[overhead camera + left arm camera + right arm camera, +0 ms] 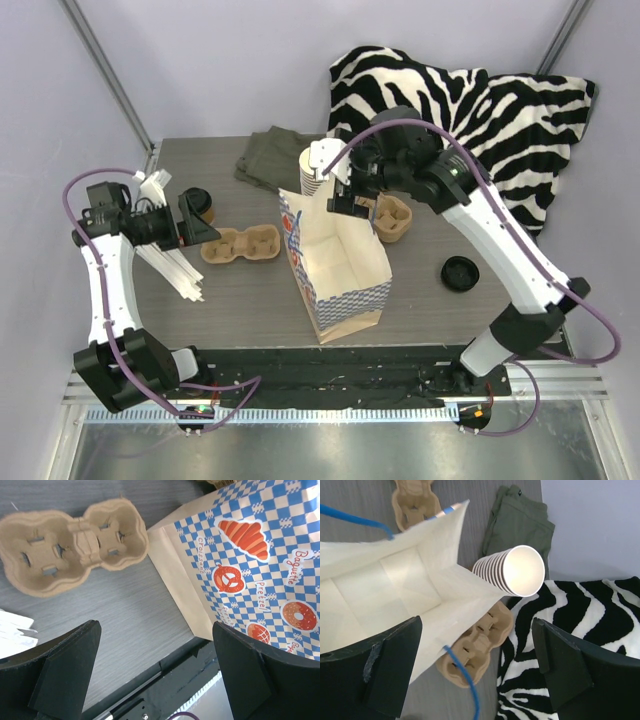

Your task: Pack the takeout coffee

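The takeout coffee point(199, 201), a small brown cup with a black lid, stands at the table's left, just beyond my left gripper point(205, 226) and apart from it. It shows in neither wrist view. The left gripper point(155, 680) is open and empty, looking down on a cardboard cup tray point(75, 545) and the side of the blue-checked paper bag point(250, 570). The bag point(335, 265) stands open mid-table. My right gripper point(350, 198) hovers open and empty over the bag's far rim point(385, 590).
A tall stack of cups point(315, 168) stands behind the bag. A second tray point(391, 218) lies right of it. A loose black lid point(460, 272) lies at the right. White straws point(170, 262) lie left; a green cloth point(272, 155) and a zebra cloth point(480, 110) lie behind.
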